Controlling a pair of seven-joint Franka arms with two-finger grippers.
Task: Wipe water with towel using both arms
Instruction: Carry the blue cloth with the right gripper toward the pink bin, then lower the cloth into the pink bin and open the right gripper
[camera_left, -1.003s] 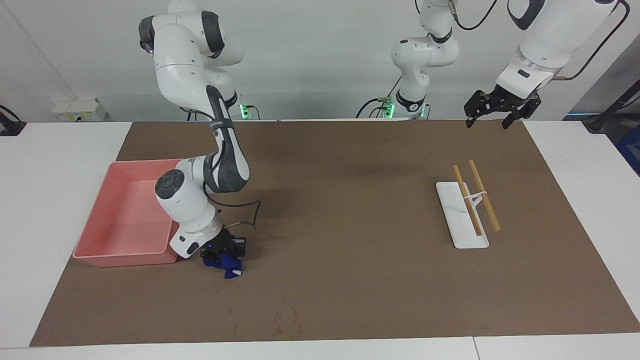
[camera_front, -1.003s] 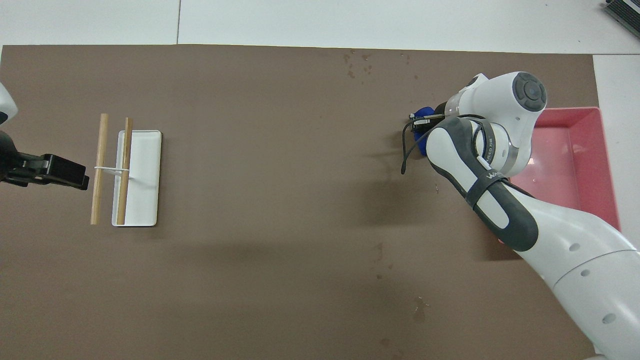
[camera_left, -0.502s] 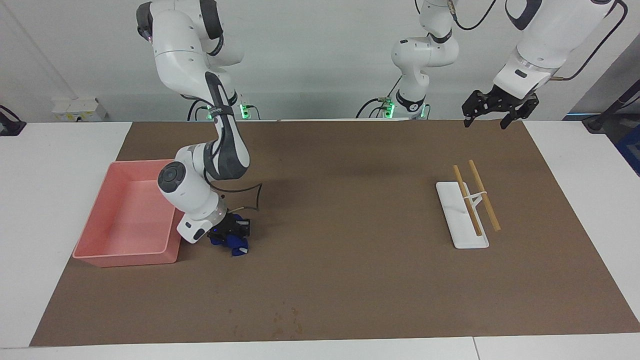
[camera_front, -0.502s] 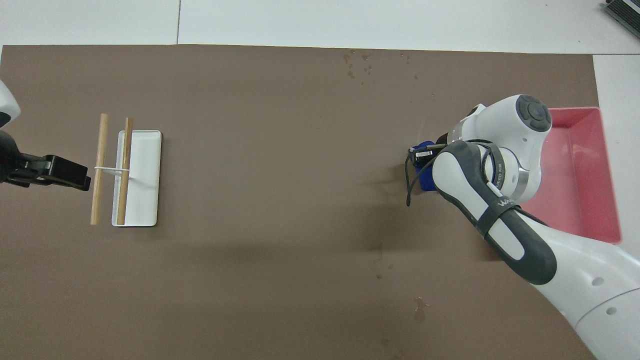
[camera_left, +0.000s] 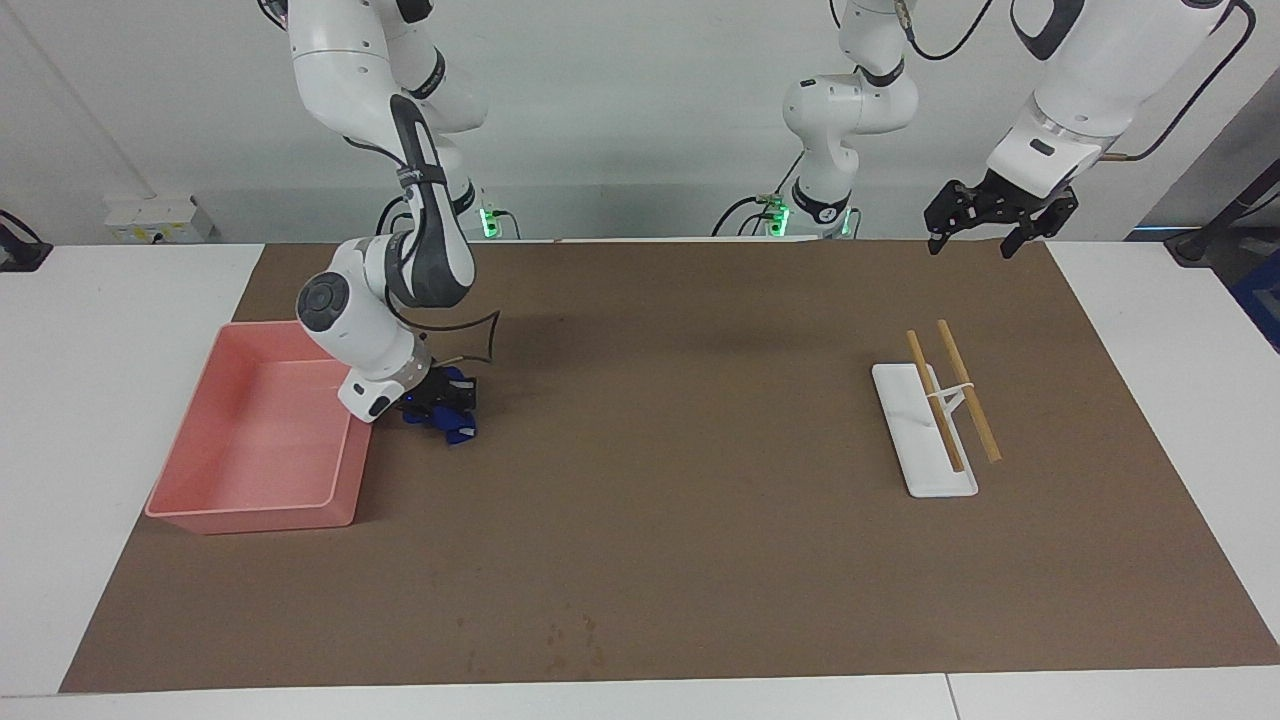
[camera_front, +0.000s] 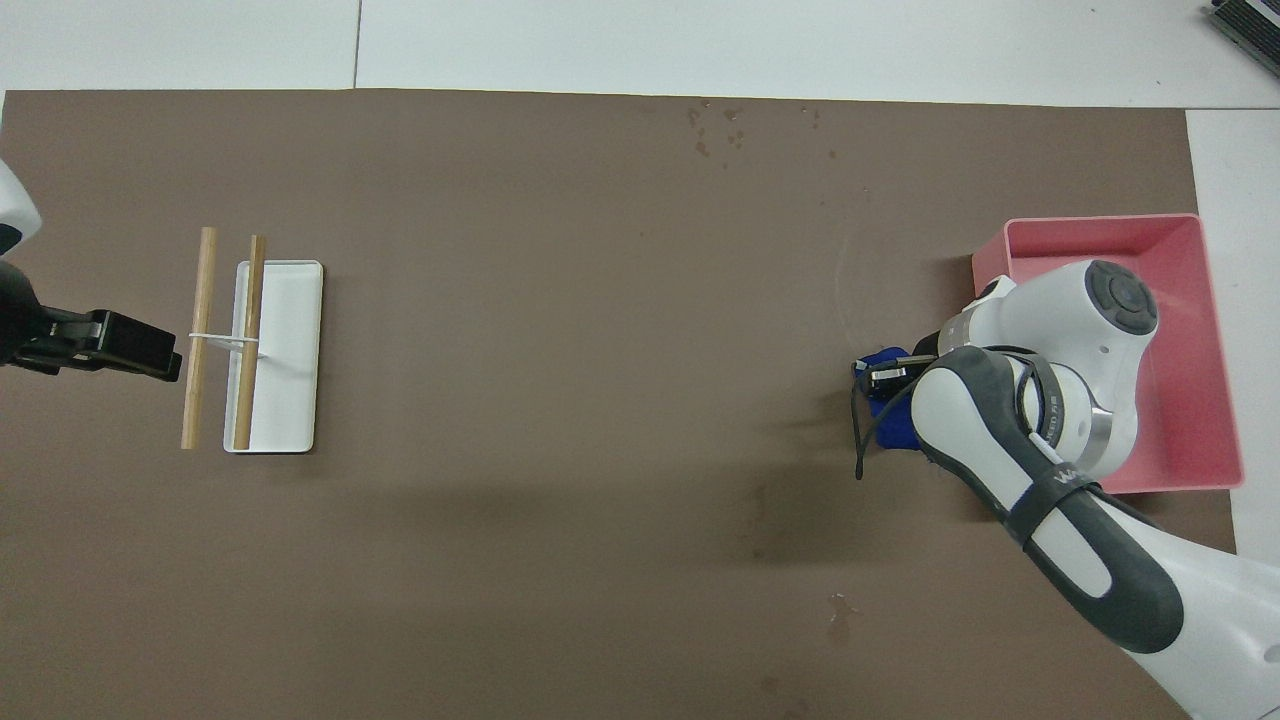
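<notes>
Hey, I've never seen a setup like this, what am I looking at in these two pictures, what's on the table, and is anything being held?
These are two white robot arms at a table covered by a brown mat. One picture faces the robots from across the table; the other looks down from above their own end.

The right gripper is low over the mat beside the pink tray, shut on a small blue towel. The left gripper waits in the air, open and holding nothing, over the mat's edge at the left arm's end.

There, a rack stands on the mat, its white base holding up two wooden sticks. Small water spots mark the mat's edge farthest from the robots.
</notes>
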